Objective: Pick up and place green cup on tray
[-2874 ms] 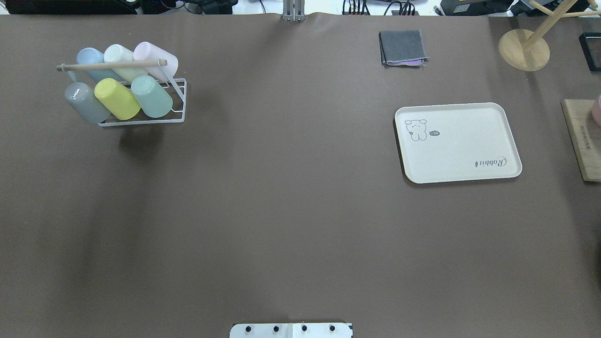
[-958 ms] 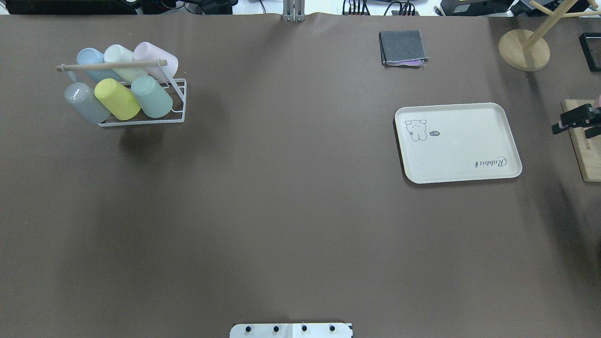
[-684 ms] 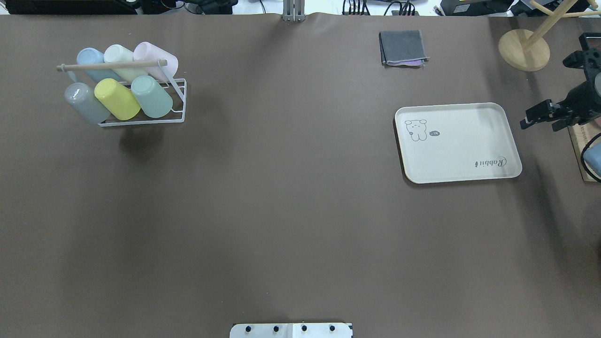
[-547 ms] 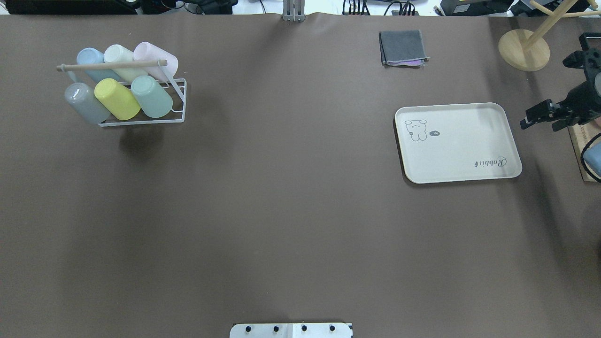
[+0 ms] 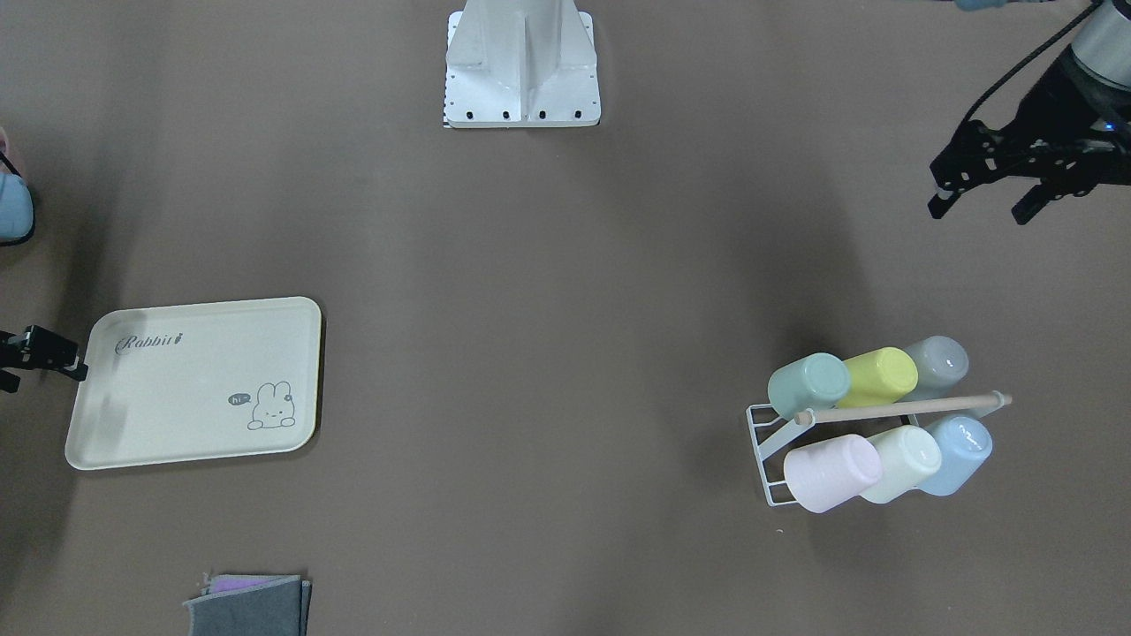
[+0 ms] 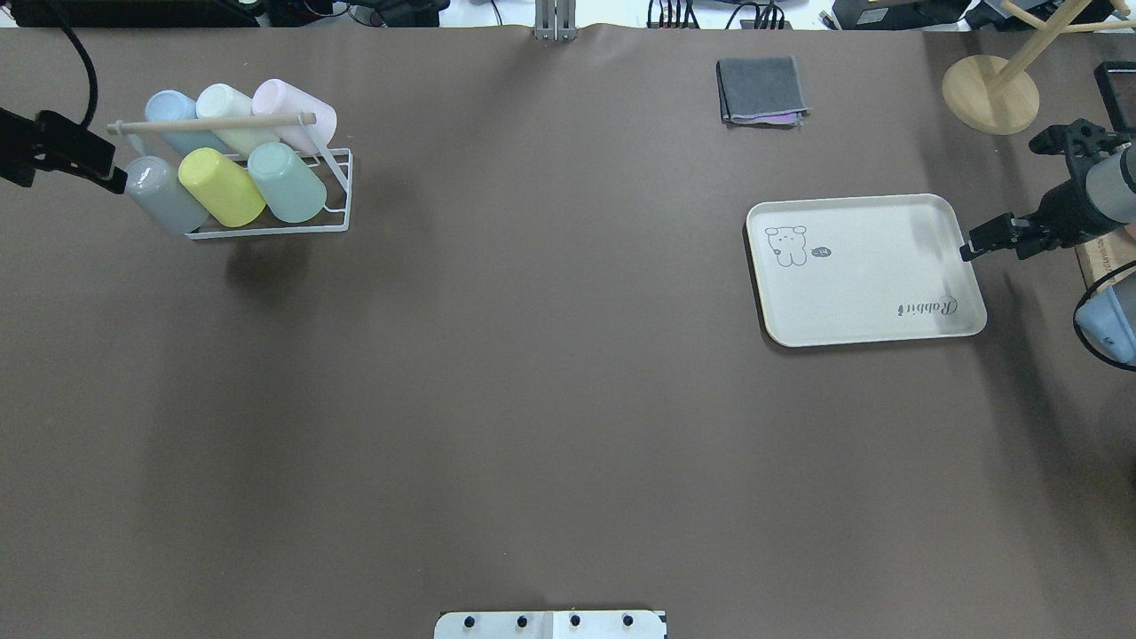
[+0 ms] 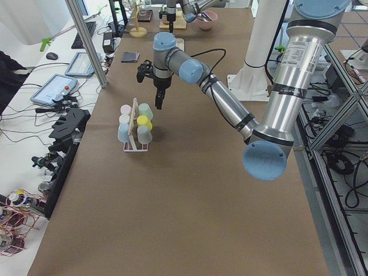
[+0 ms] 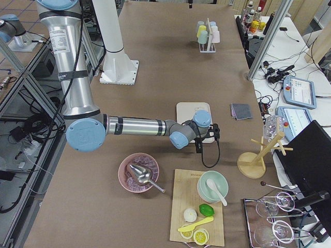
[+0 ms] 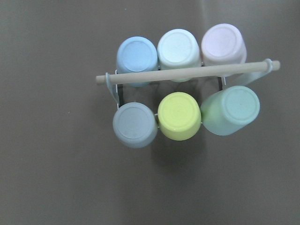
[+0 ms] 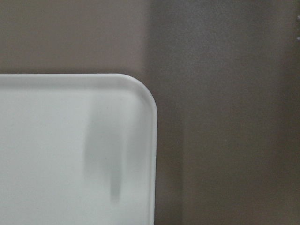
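Note:
The green cup (image 6: 286,182) lies mouth-down at the right front of a white wire rack (image 6: 342,191), next to the yellow-green cup (image 6: 222,186). It also shows in the front view (image 5: 808,384) and the left wrist view (image 9: 232,110). My left gripper (image 5: 981,203) is open and empty, up in the air over the rack's left side (image 6: 111,169). The cream tray (image 6: 865,271) with the bunny drawing lies empty at the right. My right gripper (image 6: 994,248) is open and empty over the tray's right edge; the right wrist view shows a corner of the tray (image 10: 70,150).
Grey, blue, cream and pink cups also fill the rack under its wooden handle (image 6: 213,124). A folded grey cloth (image 6: 761,90) lies at the back. A wooden stand (image 6: 990,93) and a cutting board (image 6: 1105,266) are at the far right.
My right gripper has come in from the right edge to the tray's right edge. My left gripper has come into view beside the rack. The cups and the tray have not moved.

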Motion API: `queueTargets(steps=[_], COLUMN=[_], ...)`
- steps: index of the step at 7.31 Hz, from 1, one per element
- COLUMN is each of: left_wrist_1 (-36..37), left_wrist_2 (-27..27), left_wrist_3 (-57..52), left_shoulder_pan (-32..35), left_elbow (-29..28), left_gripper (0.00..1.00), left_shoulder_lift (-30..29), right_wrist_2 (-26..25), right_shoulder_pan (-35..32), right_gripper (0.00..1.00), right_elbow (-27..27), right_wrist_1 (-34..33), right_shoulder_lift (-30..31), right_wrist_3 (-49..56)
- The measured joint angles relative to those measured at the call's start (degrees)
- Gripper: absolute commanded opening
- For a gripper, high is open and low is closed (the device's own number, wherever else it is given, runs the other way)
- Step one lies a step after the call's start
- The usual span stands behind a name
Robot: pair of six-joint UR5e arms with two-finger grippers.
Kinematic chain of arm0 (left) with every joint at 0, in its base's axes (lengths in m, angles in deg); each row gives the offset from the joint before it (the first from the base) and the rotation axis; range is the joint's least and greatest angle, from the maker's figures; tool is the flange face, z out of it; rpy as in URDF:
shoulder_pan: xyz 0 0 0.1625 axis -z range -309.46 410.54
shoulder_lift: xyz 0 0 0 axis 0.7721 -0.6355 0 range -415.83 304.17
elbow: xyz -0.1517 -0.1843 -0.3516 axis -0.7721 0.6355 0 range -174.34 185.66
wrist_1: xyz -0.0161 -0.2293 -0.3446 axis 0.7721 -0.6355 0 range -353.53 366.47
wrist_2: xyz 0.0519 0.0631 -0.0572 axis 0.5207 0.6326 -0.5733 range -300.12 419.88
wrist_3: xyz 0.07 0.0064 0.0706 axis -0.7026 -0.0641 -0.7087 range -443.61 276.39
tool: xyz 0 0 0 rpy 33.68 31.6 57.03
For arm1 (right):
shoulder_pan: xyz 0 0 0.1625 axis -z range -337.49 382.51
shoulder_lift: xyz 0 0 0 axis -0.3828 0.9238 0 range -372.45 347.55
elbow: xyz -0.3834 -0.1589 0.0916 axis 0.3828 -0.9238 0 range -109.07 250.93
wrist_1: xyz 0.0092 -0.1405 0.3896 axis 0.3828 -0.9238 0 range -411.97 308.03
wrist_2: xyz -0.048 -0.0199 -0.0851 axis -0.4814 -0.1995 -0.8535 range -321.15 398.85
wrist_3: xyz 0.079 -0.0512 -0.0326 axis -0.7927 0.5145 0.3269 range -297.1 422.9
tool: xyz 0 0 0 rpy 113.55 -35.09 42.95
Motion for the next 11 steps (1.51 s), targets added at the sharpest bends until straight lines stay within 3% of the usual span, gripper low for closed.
queueTargets(steps=[3,8,11], left_wrist_1=[0.1,-0.2,-0.2], left_wrist_2=[2.1,3.8,13.9], left_wrist_3=[-0.2,-5.6,-9.6], left_shoulder_pan=[-6.5,-15.1,-23.9], left_elbow=[0.6,0.7,-0.6], left_gripper=[0.98,0.98,0.98], left_shoulder_lift=[-0.9,-7.1,-7.6], right_wrist_2=[0.3,0.4,0.4], right_shoulder_pan=[0.2,0.7,1.1], right_gripper=[0.66,0.49,0.41], right_elbow=[-1.3,-3.2,-4.0], right_wrist_1=[0.2,0.2,0.2], right_shoulder_lift=[-1.0,-2.6,-3.3], right_wrist_3=[0.2,0.3,0.2])
